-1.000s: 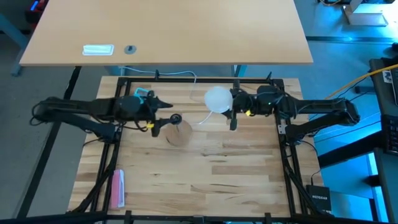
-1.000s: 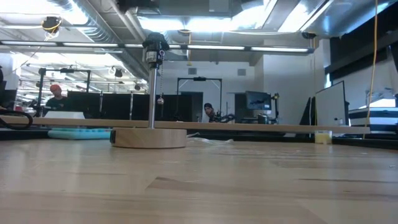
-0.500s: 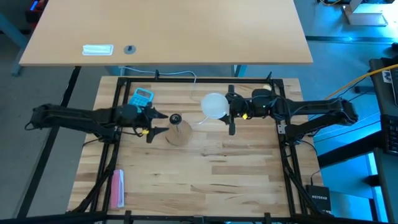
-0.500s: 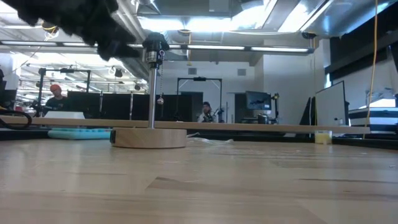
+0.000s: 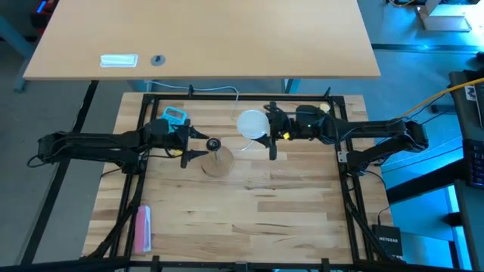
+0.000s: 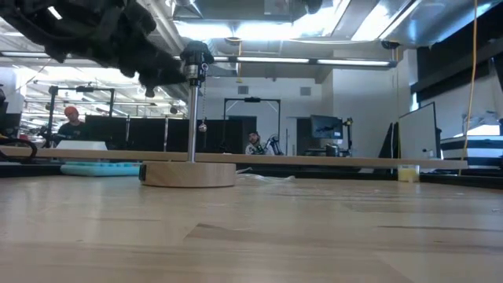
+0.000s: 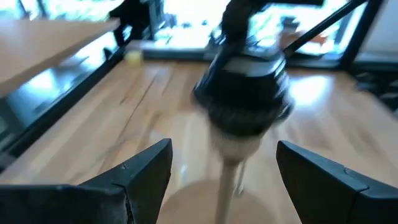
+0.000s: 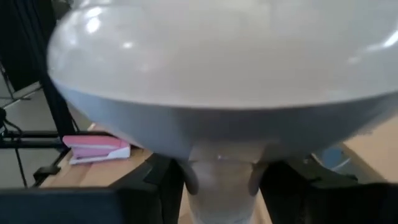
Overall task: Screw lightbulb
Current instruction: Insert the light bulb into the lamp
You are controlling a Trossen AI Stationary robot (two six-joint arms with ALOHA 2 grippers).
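The white lightbulb [image 5: 251,123] hangs in the air at the far middle of the table, dome up, held by my right gripper [image 5: 267,131], which is shut on it. A lamp stand has a round wooden disc base [image 5: 218,164], a thin metal pole and a black socket [image 5: 213,143] on top. The base rests flat on the table. My left gripper [image 5: 195,146] is open just left of the socket. In the left wrist view its fingers stand on either side of the socket [image 7: 242,93], a little short of it. The low view shows the left gripper [image 6: 118,35] beside the socket [image 6: 195,59]. My right gripper pinches the bulb's narrow neck [image 8: 221,177], below the wide dome, between its two fingers [image 8: 163,186]. The fingers come level from the table's right side. The bulb is lifted clear of the table, dome up; its screw base is hidden below the fingers.
A teal object [image 5: 174,115] lies at the far left of the table behind my left gripper. A pink object [image 5: 142,227] lies at the near left edge. A white cord [image 5: 246,146] lies by the stand. The black frame [image 5: 227,97] rims the table.
My right gripper has carried the bulb toward the table's left, closer to the socket, with the dome staying up. My left gripper has drawn back a little to the left and come down beside the socket, entering the low view from above.
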